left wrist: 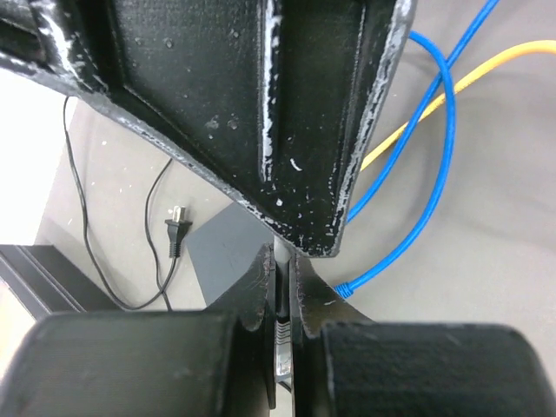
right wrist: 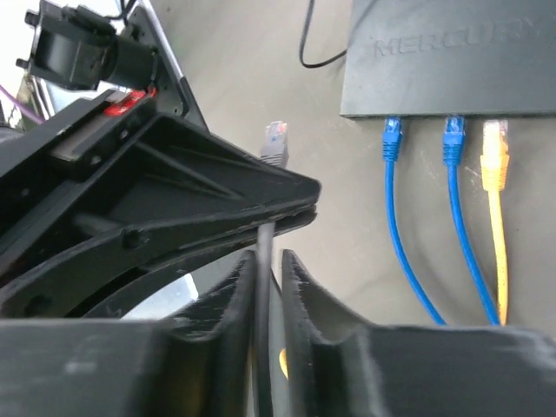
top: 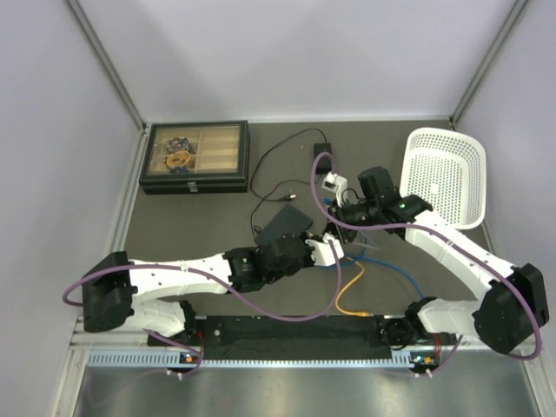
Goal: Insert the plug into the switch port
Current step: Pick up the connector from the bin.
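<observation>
Two white-and-black robot arms reached out from the near edge of the worktop (top: 174, 228). The left arm (top: 187, 276) lay low and stretched rightward to the centre. Its left hand (top: 328, 252) pointed right, with its fingers (left wrist: 259, 282) pressed almost together. The right arm (top: 452, 252) rose from its base, bent at the elbow and reached back and leftward. Its right hand (top: 346, 211) sat just beyond the left one. The right fingers (right wrist: 300, 282) were closed tightly around a thin dark cable (right wrist: 264, 287). The hands were so near each other that each loomed large in the other's wrist view.
</observation>
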### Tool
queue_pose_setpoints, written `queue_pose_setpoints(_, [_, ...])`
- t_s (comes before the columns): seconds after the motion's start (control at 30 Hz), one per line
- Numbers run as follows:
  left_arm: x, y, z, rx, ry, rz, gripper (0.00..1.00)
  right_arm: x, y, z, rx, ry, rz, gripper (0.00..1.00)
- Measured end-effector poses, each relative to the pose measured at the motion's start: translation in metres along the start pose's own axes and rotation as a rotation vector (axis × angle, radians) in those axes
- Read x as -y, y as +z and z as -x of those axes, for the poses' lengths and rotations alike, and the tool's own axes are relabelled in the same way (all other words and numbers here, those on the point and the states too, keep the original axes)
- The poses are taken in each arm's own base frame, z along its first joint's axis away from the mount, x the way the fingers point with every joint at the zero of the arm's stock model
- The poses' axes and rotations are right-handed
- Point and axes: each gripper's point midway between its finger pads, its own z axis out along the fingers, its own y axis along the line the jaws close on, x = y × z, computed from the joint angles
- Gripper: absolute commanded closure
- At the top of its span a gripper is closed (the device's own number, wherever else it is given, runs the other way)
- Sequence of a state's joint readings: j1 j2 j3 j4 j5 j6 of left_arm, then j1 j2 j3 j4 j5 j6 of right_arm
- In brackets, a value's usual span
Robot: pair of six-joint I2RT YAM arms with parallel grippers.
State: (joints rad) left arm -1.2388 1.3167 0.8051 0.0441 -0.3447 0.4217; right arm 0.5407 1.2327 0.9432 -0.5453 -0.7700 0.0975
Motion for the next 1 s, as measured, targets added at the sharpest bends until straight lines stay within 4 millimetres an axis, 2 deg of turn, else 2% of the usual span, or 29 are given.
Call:
queue_pose_setpoints(0.07, [-0.001,0.000,-0.002,-0.006,-0.003,0.014,0.93,-0.002,0.001,0.001,0.003,-0.009,0.009,1.00])
queue_pose_setpoints(0.1, [-0.002,0.000,-0.003,-0.008,-0.006,0.019,0.79,-0.001,0.002,0.002,0.006,-0.013,0.007,1.00])
queue_pose_setpoints(0.17, [-0.005,0.000,-0.005,-0.016,-0.017,0.043,0.62,0.000,0.004,0.003,0.021,-0.029,0.009,1.00])
queue_pose_setpoints(0.2, [-0.006,0.000,-0.007,-0.022,-0.034,0.061,0.48,0.001,0.005,0.001,0.024,-0.032,0.009,1.00])
queue_pose_setpoints(0.27, [-0.008,-0.002,-0.013,-0.029,-0.056,0.085,0.38,0.007,0.009,-0.006,0.030,-0.041,-0.005,1.00])
queue_pose_setpoints(0.3, [-0.009,-0.003,-0.017,-0.026,-0.080,0.103,0.29,0.010,0.011,-0.010,0.030,-0.043,-0.013,1.00])
queue_pose_setpoints(0.4, [-0.010,-0.015,-0.034,-0.022,-0.145,0.137,0.18,0.018,0.021,-0.027,0.030,-0.067,-0.035,1.00])
queue_pose_setpoints(0.5, [-0.020,-0.032,-0.044,0.002,-0.255,0.187,0.12,0.027,0.032,-0.044,0.039,-0.121,-0.076,1.00])
queue_pose_setpoints(0.6, [-0.042,-0.048,-0.044,0.059,-0.434,0.266,0.10,0.038,0.042,-0.060,0.061,-0.172,-0.128,1.00])
queue_pose_setpoints(0.73, [-0.071,-0.063,-0.046,0.135,-0.706,0.359,0.09,0.050,0.048,-0.070,0.139,-0.237,-0.184,1.00])
queue_pose_setpoints(0.87, [-0.086,-0.062,-0.058,0.172,-0.980,0.402,0.09,0.055,0.042,-0.062,0.298,-0.296,-0.223,1.00])
queue_pose_setpoints(1.0, [-0.079,-0.049,-0.068,0.172,-1.180,0.360,0.09,0.050,0.030,-0.043,0.457,-0.340,-0.241,1.00])
